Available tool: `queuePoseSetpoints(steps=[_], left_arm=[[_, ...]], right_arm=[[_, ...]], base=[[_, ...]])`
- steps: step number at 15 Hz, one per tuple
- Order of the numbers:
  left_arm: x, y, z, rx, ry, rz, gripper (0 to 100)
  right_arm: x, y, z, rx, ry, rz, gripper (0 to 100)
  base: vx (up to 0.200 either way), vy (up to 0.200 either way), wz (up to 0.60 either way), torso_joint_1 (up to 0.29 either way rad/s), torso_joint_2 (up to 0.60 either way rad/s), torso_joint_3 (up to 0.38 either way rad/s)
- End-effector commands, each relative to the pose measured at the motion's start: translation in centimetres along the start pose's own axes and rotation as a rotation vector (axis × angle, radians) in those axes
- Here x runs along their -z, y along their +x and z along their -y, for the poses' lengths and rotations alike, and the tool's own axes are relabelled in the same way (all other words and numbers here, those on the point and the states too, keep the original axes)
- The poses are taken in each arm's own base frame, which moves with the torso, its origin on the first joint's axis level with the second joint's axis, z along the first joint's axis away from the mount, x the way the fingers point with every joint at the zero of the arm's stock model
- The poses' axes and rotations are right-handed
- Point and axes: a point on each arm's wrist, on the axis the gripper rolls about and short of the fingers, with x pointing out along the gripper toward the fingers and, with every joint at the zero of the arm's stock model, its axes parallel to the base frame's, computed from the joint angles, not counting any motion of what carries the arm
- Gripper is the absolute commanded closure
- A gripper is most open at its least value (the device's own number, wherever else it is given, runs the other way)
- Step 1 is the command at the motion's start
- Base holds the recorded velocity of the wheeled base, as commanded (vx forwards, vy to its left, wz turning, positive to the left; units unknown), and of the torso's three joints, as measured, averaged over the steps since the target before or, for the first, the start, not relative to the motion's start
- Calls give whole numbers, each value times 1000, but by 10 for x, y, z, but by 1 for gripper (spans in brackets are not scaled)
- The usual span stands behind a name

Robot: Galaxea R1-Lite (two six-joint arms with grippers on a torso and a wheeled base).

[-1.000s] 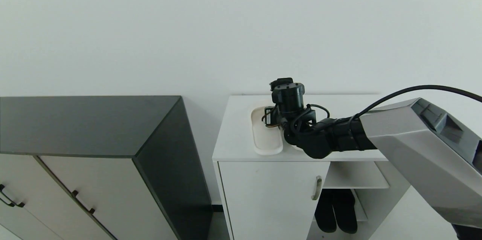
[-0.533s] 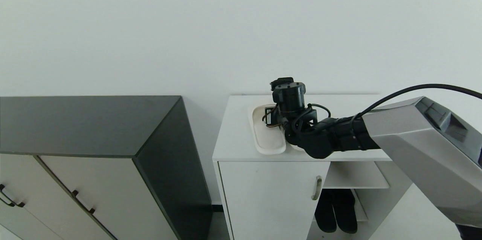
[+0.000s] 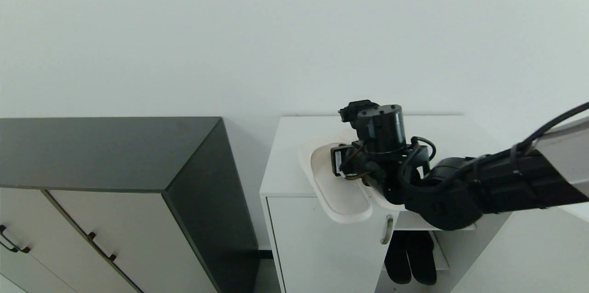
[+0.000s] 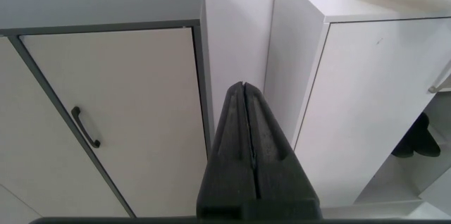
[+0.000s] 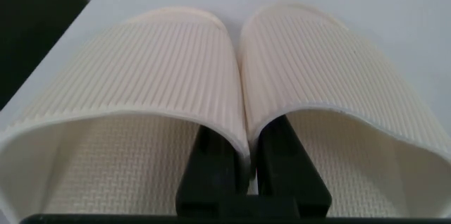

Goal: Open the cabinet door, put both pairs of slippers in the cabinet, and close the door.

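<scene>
A pair of cream slippers (image 3: 340, 187) hangs past the front edge of the white cabinet's top (image 3: 287, 164), tilted. My right gripper (image 3: 344, 166) is shut on them. In the right wrist view one finger sits inside each slipper, and my right gripper (image 5: 250, 164) pinches the two inner walls (image 5: 243, 104) together. A black pair of slippers (image 3: 409, 256) stands on the bottom shelf in the cabinet's open right half. The door (image 3: 331, 242) over the left half is closed. My left gripper (image 4: 244, 91) is shut on nothing, low in front of the gap between the two cabinets.
A dark-topped grey cabinet (image 3: 106, 150) with handled doors stands left of the white cabinet, with a narrow gap between them. A white shelf (image 3: 432, 219) crosses the open half above the black pair. A plain wall runs behind.
My right arm has lifted the cream slippers off the cabinet top and drawn them forward and to the right, past the front edge.
</scene>
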Motion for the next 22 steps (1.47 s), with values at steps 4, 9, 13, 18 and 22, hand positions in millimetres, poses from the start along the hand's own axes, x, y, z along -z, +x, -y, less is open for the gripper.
queuePoseSetpoints(steps=[4, 9, 13, 18, 22], left_arm=[[0, 0, 0, 0, 0, 0, 100], [0, 0, 0, 0, -2, 0, 100], [0, 0, 0, -1, -17, 0, 100], [0, 0, 0, 0, -20, 0, 100], [0, 0, 0, 0, -20, 0, 100]], right_arm=[[5, -78, 22, -83, 17, 48, 100], [10, -77, 19, -87, 10, 36, 100], [8, -76, 19, -82, 15, 42, 100], [11, -77, 18, -84, 9, 35, 100], [14, -74, 17, -82, 5, 24, 100]], base=[[0, 0, 0, 0, 0, 0], [0, 0, 0, 0, 0, 0], [-100, 0, 0, 0, -1, 2], [-200, 0, 0, 1, 1, 3], [-200, 0, 0, 1, 4, 5]])
